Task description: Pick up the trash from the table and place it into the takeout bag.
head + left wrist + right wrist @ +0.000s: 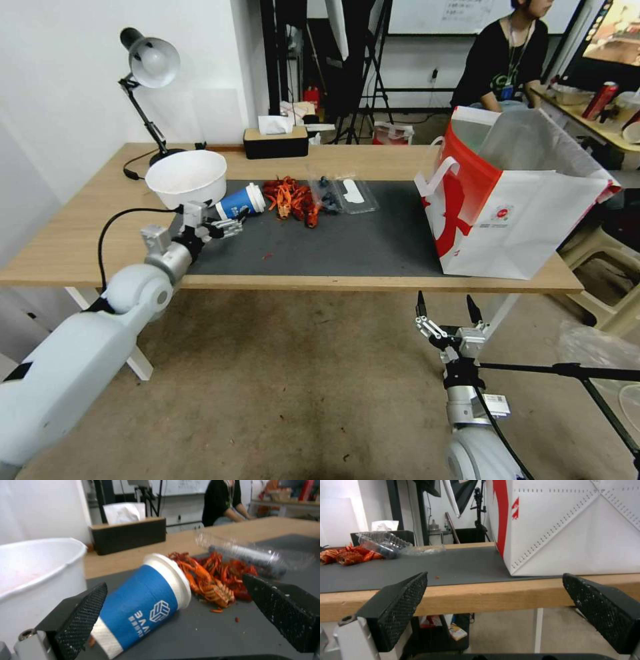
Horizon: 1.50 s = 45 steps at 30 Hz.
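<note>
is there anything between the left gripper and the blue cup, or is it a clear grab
Nothing visible blocks it. The left gripper is open with the blue paper cup lying on its side between its fingers. The white bowl sits close beside it, and the crayfish shells lie just past the lid.

Room lighting: bright, even, diffuse; shadows on the table (80, 233) were soft and faint. Desk lamp (152, 63): its shade showed a pale sheen. Takeout bag (513, 213): its white face was near overexposed, and the foil lining gave a dull shine. Head view: straight edges bowed toward the corners. Left wrist view: background soft; the clear plastic box (246, 552) was smeared by blur, and the white bowl (36, 575) was washed out.
</note>
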Motion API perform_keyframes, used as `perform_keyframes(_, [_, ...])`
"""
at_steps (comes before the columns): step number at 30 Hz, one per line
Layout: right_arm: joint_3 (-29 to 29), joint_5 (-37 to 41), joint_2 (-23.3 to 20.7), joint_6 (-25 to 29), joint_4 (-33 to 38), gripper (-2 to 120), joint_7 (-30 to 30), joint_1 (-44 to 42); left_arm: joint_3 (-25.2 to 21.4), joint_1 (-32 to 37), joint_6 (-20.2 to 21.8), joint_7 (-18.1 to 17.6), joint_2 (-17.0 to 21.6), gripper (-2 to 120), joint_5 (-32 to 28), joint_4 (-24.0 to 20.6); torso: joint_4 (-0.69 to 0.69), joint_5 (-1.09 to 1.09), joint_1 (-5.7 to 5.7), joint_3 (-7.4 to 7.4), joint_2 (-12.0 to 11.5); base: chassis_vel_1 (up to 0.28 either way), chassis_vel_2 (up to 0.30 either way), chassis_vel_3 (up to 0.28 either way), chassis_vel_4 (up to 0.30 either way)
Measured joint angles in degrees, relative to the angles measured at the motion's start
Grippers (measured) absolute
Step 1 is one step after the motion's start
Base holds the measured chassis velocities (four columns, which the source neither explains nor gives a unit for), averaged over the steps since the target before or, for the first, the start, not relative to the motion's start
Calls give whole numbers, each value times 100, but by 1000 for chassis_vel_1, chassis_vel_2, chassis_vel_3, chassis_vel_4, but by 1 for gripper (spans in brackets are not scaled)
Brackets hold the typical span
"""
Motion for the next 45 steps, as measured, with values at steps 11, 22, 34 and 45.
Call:
perform_keyframes(11, [88, 16, 1, 7, -3, 100, 24, -26, 852, -952, -76, 360, 106, 100, 15, 846, 1, -2, 0, 0, 0, 0, 0, 0, 0])
perform_keyframes(22, [84, 17, 33, 24, -72, 100, 26, 22, 1491, -1574, -99, 878, 136, 100, 55, 1357, 0, -1, 0, 0, 1, 0, 0, 0, 0])
perform_keyframes(34, [128, 37, 41, 75, -135, 100, 31, 28, 2128, -2230, -166, 1634, 40, 99, 234, 2002, 1, 0, 0, 0, 1, 0, 0, 0, 0])
perform_keyframes(45, [120, 31, 73, 83, -165, 100, 32, 52, 2486, -2571, -278, 1901, -12, 99, 676, 2403, 0, -1, 0, -1, 1, 0, 0, 0, 0])
